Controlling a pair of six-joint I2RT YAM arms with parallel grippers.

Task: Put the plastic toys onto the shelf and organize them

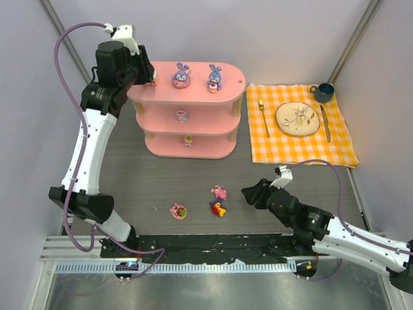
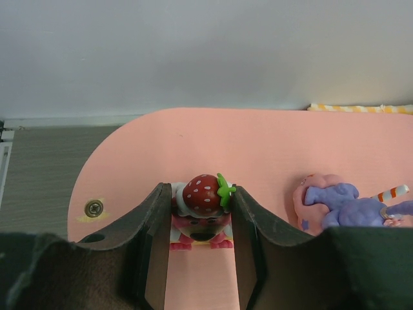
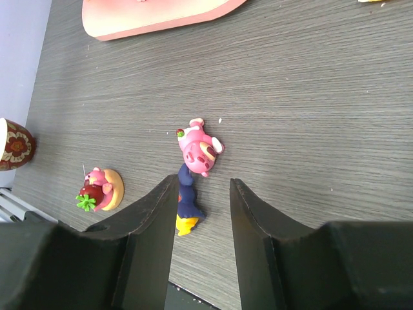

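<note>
On the top board of the pink shelf (image 1: 227,77), near its left end, my left gripper (image 1: 151,77) is shut on a pink bear toy with a strawberry hat (image 2: 203,197); its feet rest on the board. Two blue-purple bunnies (image 1: 181,76) (image 1: 214,77) stand further right on that board. One small toy (image 1: 182,115) is on the middle board and another (image 1: 188,140) on the bottom one. On the table lie a pink toy (image 3: 201,147), a navy-and-yellow toy (image 3: 187,203) and a round pink toy (image 3: 100,188). My right gripper (image 3: 202,181) hangs open just above and right of them, holding nothing.
An orange checked cloth (image 1: 342,145) at the right carries a plate (image 1: 297,119), fork (image 1: 263,118), knife (image 1: 325,123) and a blue mug (image 1: 323,92). A red patterned round object (image 3: 11,143) sits at the left edge of the right wrist view. Walls close in on three sides.
</note>
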